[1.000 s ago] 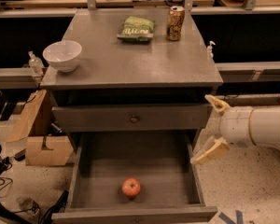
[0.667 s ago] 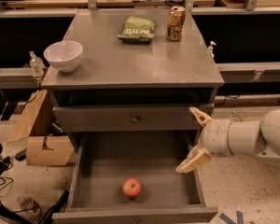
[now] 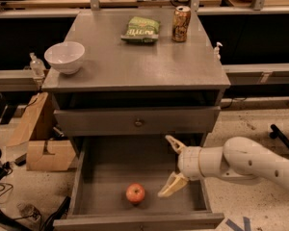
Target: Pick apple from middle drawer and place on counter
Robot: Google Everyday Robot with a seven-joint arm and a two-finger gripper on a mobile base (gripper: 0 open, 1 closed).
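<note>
- Speckled pale floor surrounds a grey drawer cabinet, with a torn brown cardboard box (image 3: 43,150) leaning at its left.
- On the flat, smooth, slightly glossy grey desk (image 3: 135,64) forming the cabinet's top stand a round white bowl (image 3: 64,57) at the near left, a crinkled green snack bag (image 3: 140,29) and a tan metal drink can (image 3: 181,23) at the far side.
- Below it, a closed grey drawer front with a small round brass knob (image 3: 138,122) sits above the wide, shallow grey middle drawer (image 3: 115,162), which is pulled out and shows a bare flat floor.
- The small round red-orange apple (image 3: 135,193) lies on that floor near the front wall, about midway across.
- The robot's white arm reaches in from the right, and its cream two-finger gripper (image 3: 164,166) hangs over the drawer's right half, just right of the apple and not touching it.
- Its jaws are spread wide and hold nothing.
- The step in hand looks like the approach to the grasp, so the pick is not yet made.
- Next, the jaws probably need to shift left and lower to straddle the apple, then close gently, since a smooth round fruit may roll on the hard floor.
</note>
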